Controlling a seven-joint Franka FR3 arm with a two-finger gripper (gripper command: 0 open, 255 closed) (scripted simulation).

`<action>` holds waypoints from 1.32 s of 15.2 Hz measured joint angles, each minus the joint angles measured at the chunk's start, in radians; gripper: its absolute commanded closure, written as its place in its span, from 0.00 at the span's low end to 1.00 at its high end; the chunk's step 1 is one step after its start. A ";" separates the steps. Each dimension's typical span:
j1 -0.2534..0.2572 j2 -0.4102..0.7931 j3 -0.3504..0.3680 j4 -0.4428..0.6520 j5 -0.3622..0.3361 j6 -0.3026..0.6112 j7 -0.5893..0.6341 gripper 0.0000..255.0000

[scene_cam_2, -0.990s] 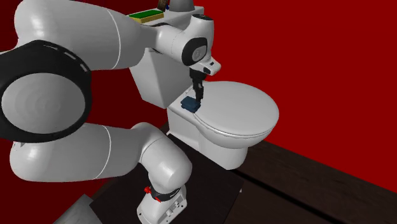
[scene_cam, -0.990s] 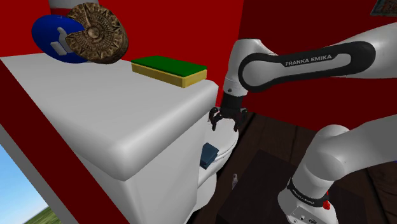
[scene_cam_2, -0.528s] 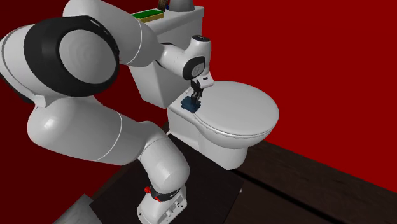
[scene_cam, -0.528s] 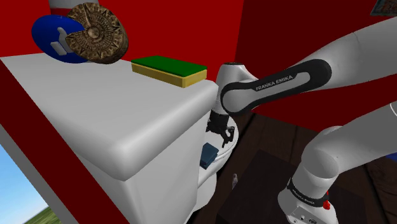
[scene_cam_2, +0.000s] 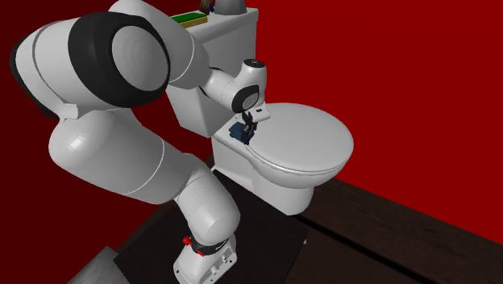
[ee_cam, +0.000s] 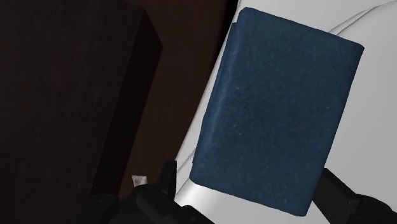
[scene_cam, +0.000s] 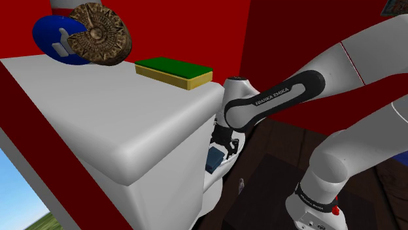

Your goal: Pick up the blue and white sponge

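The gripper [ee_cam: 248, 184] is open wide. One black finger [ee_cam: 167, 177] stands on each side of the sponge [ee_cam: 280, 108], and neither one looks like it is squeezing it yet. The sponge looks dark blue all over, with no white side to see. It lies flat on the white back ledge of the toilet [scene_cam_2: 314, 141], just beside the seat and right by the edge, with the dark wood floor [ee_cam: 70, 95] below.

To do this step well, the arm should go down a little more so the fingers reach the sponge's sides. Then it should close slowly and stop when the sponge is snug. A sponge is soft and will squash. It sits close to the edge, so a bump could push it off onto the floor.

Farther back is the white tank [scene_cam: 131, 117]. On its lid sit a green and yellow sponge [scene_cam: 174, 70], a brown round disc [scene_cam: 100, 34] and a blue thing [scene_cam: 55, 36].

A second ago the gripper hung higher above the sponge. Now it has come down close over it. The sponge has not moved.
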 measured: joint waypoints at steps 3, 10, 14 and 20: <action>0.001 0.006 0.004 -0.003 0.002 0.011 0.001 1.00; 0.001 0.007 0.005 -0.003 0.002 0.012 0.001 1.00; 0.002 -0.015 -0.004 0.008 -0.002 -0.021 0.004 1.00; 0.004 -0.080 -0.033 0.051 -0.018 -0.128 0.013 1.00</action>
